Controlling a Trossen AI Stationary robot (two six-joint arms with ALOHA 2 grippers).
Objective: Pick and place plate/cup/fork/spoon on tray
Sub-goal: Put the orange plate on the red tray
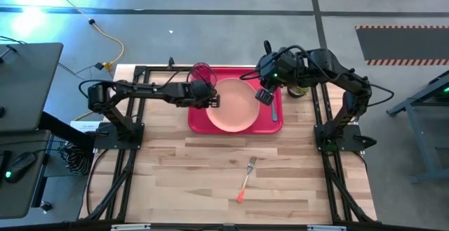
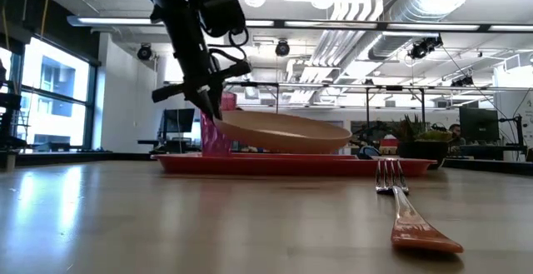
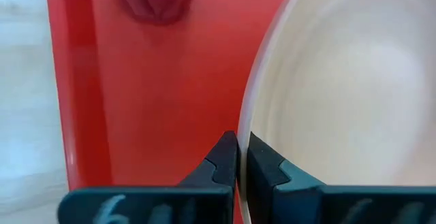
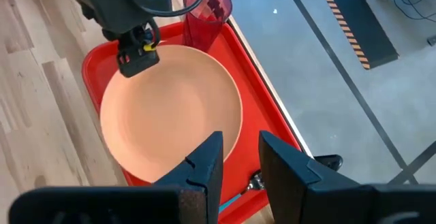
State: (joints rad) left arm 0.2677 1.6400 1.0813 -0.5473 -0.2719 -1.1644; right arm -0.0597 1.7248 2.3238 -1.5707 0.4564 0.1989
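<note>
While my left gripper (image 1: 213,99) is pressed together on the rim of the plate (image 1: 235,104), that edge sits tilted up off the tray (image 1: 198,121), as the low view shows. From my left wrist, my two fingers (image 3: 225,159) meet with only the thin plate rim between them; most of the plate is cut off there.

The plate lies in the middle of the tray, its far side low and its near-left side raised. The cup (image 1: 201,73) stands upright at the tray's back left corner, just beside the plate; in the low view most of it is hidden behind my arm and the plate.

My right gripper (image 1: 266,95) hangs over the right side of the tray with its fingers spread and nothing between them. From my right wrist I see only a short piece of the spoon (image 4: 251,185) between my fingers: a shiny bit and a strip of light-blue handle on the tray, beside the plate. From above, the handle (image 1: 273,110) shows along the tray's right edge, while the bowl is hidden under my gripper.

The fork (image 1: 246,178) lies on the bare table (image 1: 175,182), well apart from the tray, tines pointing toward the tray. A potted plant (image 1: 297,89) behind my right arm is mostly covered.
</note>
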